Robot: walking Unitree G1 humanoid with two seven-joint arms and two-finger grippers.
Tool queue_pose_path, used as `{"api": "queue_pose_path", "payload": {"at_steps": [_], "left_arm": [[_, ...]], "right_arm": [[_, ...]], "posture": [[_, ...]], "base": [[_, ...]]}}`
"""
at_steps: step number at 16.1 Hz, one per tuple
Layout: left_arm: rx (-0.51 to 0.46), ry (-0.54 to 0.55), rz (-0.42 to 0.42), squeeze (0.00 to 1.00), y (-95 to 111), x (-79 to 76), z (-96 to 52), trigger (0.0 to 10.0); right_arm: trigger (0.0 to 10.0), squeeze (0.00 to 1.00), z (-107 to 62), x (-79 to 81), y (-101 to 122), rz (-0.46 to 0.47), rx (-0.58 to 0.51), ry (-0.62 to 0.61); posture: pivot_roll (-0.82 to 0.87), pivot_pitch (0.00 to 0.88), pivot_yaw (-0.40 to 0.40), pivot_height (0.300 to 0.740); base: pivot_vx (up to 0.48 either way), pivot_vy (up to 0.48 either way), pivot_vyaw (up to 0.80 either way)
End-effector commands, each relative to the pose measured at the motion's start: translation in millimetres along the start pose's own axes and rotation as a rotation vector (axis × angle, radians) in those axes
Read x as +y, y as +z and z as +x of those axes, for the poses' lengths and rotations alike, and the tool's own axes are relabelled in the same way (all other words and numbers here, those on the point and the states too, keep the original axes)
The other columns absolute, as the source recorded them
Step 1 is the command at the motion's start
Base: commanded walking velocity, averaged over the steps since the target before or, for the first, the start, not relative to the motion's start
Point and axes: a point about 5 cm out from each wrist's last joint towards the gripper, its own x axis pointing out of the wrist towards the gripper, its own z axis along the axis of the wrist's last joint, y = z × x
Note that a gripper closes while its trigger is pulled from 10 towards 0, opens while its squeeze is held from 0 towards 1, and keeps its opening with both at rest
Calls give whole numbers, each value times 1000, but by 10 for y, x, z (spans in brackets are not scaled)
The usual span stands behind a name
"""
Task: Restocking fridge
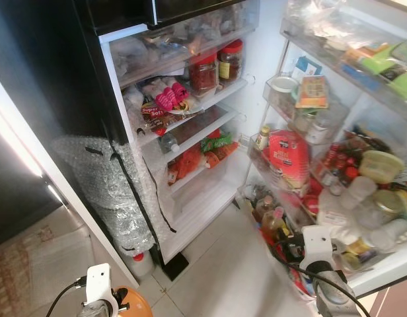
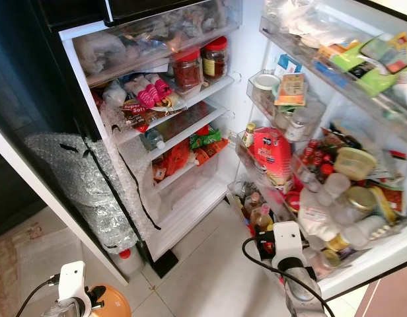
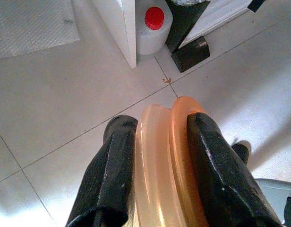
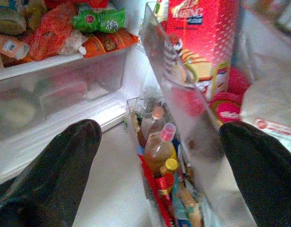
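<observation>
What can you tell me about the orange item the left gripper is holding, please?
The orange item looks like translucent, glossy plastic, pale peach to amber, with two rounded ridges side by side, perhaps a lid or container rim. The left gripper clamps it between both black fingers, low above the pale tiled floor in front of the open fridge. What it is exactly cannot be told.

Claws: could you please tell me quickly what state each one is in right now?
Left claw: closed on an orange round container.
Right claw: open, holding nothing.
</observation>
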Motion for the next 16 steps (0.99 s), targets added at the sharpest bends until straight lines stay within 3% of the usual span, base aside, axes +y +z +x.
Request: {"api": "queue_pose_path", "payload": {"at_steps": [1,5,13,16], "left_arm": [[17,9,30,0,-14,13,-1,10000],[19,17,37,0,-15,23,-2,10000],[19,18,55,0,-9,36,-3,10000],[19,26,57,0,-9,40,-3,10000]], "right_arm": [[10000,0,-28,1,-52,1,20,2],[10000,0,-23,4,-36,-21,10,3],[10000,0,-13,98,-56,6,22,51],[10000,0,-21,119,-65,12,22,69]], "posture": [[-214,46,-13,740],[-213,42,-12,740],[-215,36,-8,740],[-215,40,-8,740]], "base": [[0,-304,0],[0,-307,600],[0,-287,0],[0,0,0]]}}
